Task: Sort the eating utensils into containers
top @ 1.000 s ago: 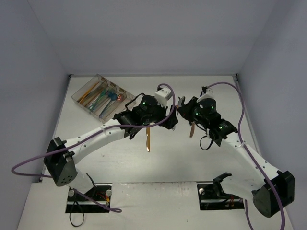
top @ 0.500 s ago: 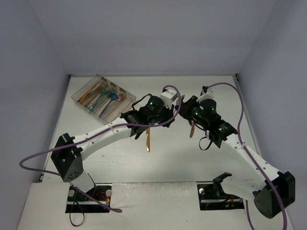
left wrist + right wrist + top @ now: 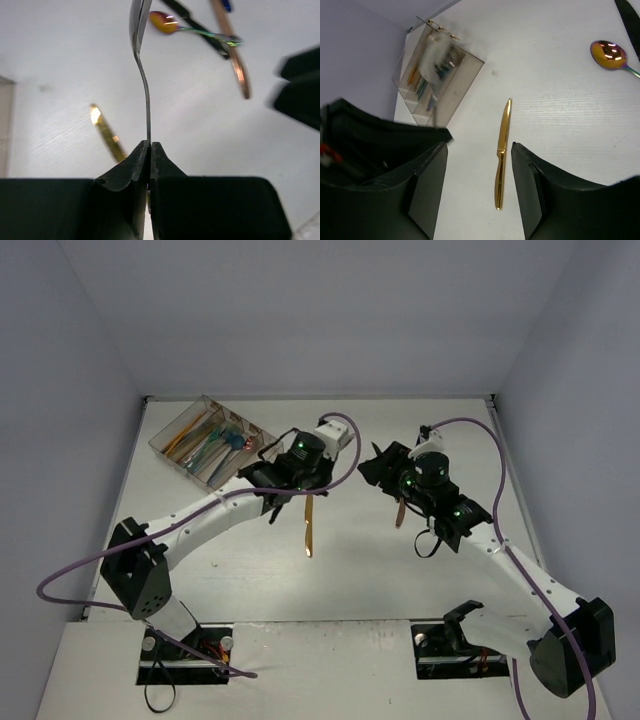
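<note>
Your left gripper (image 3: 150, 146) has its jaws pressed together on the thin handle of a silver utensil (image 3: 146, 95). It shows edge-on, so you cannot tell fork from spoon. Your right gripper (image 3: 479, 146), at three o'clock of the left one, has its jaws apart, with the gold knife (image 3: 502, 150) lying flat on the white table (image 3: 350, 570) below them. The clear tray (image 3: 178, 466), with coloured utensils (image 3: 215, 445) in it, sits at the table's ten o'clock, while an iridescent spoon (image 3: 164, 22) and a copper utensil (image 3: 234, 60) lie loose mid-table.
</note>
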Robot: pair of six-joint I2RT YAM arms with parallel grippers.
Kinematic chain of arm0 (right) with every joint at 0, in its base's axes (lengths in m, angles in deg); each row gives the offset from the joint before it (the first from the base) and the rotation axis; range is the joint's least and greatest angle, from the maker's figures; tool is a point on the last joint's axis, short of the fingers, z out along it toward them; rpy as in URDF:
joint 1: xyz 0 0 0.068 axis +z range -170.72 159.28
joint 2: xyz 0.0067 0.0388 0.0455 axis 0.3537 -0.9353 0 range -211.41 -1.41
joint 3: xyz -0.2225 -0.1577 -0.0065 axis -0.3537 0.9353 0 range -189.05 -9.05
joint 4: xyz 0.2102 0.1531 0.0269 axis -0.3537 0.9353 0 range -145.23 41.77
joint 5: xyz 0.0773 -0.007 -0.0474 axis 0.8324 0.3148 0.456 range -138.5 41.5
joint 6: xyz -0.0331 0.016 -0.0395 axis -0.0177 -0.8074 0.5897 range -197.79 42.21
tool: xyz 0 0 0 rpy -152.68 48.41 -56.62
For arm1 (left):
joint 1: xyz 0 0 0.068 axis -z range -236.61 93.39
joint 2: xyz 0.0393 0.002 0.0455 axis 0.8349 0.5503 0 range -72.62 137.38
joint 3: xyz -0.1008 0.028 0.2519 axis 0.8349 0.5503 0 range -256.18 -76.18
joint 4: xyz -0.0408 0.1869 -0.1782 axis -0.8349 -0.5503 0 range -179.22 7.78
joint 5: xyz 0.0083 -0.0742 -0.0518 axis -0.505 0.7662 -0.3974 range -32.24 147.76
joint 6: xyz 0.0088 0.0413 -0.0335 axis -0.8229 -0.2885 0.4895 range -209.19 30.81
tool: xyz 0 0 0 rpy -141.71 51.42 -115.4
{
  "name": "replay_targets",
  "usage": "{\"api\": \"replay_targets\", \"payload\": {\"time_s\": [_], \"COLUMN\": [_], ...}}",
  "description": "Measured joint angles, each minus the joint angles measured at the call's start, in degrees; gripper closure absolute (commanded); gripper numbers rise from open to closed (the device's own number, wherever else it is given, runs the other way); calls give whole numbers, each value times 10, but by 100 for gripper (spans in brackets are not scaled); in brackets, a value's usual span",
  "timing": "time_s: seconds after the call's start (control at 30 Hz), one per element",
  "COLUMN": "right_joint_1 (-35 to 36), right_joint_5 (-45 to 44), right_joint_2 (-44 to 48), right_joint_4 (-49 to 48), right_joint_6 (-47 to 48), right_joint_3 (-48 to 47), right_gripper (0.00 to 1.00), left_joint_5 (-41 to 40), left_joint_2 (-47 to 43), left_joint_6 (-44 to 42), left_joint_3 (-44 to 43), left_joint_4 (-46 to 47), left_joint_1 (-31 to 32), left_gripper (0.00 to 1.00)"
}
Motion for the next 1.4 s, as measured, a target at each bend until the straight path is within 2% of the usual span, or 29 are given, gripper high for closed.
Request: {"api": "replay_targets", "payload": {"time_s": [0.3,0.47,0.63,0.8,0.97,1.07,1.2,1.3,1.4], "right_joint_1": [-12,-32,-52,-70,-81,-84,-87,-88,-91], "right_joint_5": [0,0,11,31,45,46,43,32,14], "right_joint_2": [27,33,33,31,24,15,-32,-82,-128], "right_joint_4": [4,13,18,23,28,29,55,82,97], "right_joint_6": [28,50,67,79,92,111,147,188,231], "right_joint_3": [48,58,65,77,81,80,59,21,-23], "right_gripper": [49,49,49,49,48,48,48,48,49], "left_joint_5": [13,29,49,50,50,50,50,50,52], "left_joint_2": [-11,27,123,190,226,230,225,210,174], "left_joint_6": [-169,-270,-347,-398,-419,-423,-414,-397,-367], "left_joint_3": [5,-13,-63,-89,-107,-113,-121,-122,-123], "left_joint_4": [-57,-75,-97,-109,-118,-118,-114,-114,-114], "left_joint_1": [-224,-321,-385,-400,-402,-404,-405,-405,-403], "left_gripper": [100,100,100,100,81,66,52,46,44]}}
